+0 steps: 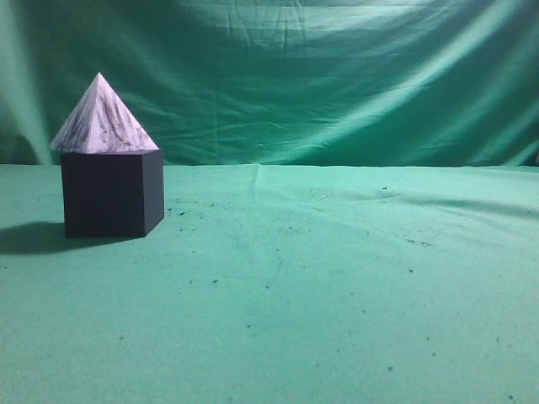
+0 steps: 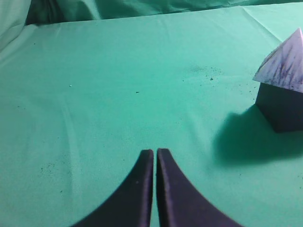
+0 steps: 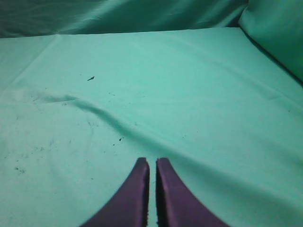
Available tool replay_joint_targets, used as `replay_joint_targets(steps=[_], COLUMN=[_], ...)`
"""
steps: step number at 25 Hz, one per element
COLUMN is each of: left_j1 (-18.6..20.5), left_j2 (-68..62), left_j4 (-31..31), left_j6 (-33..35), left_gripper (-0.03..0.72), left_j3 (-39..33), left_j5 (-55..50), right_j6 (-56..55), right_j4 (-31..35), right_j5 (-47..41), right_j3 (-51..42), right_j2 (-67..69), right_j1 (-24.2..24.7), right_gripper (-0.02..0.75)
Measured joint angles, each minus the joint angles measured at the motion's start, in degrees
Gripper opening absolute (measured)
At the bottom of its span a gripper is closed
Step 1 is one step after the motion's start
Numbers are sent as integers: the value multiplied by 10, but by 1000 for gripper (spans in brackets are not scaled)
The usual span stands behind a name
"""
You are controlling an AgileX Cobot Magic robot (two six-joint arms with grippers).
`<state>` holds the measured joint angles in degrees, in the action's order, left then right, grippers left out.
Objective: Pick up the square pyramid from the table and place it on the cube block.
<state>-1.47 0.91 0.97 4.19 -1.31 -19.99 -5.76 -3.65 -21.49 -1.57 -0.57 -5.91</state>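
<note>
The white, purple-streaked square pyramid (image 1: 102,120) rests upright on top of the dark cube block (image 1: 109,194), which stands on the green table (image 1: 320,286) at the left. Both also show at the right edge of the left wrist view, the pyramid (image 2: 284,66) on the cube (image 2: 283,109). My left gripper (image 2: 155,151) is shut and empty over bare cloth, well to the left of the cube. My right gripper (image 3: 151,161) is shut and empty over bare cloth. Neither gripper shows in the exterior view.
A green cloth backdrop (image 1: 337,76) hangs behind the table. The cloth has a low fold in the right wrist view (image 3: 99,116) and small dark specks.
</note>
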Motion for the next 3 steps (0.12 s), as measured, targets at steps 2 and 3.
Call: replay_joint_targets(steps=[2, 3], left_j1=[0, 0], left_j2=[0, 0], left_j4=[0, 0], left_j6=[0, 0], left_gripper=[0, 0], left_j3=[0, 0], left_j5=[0, 0], right_j6=[0, 0], right_j4=[0, 0], right_j5=[0, 0], right_j3=[0, 0], right_j2=[0, 0], right_j1=[0, 0], right_gripper=[0, 0])
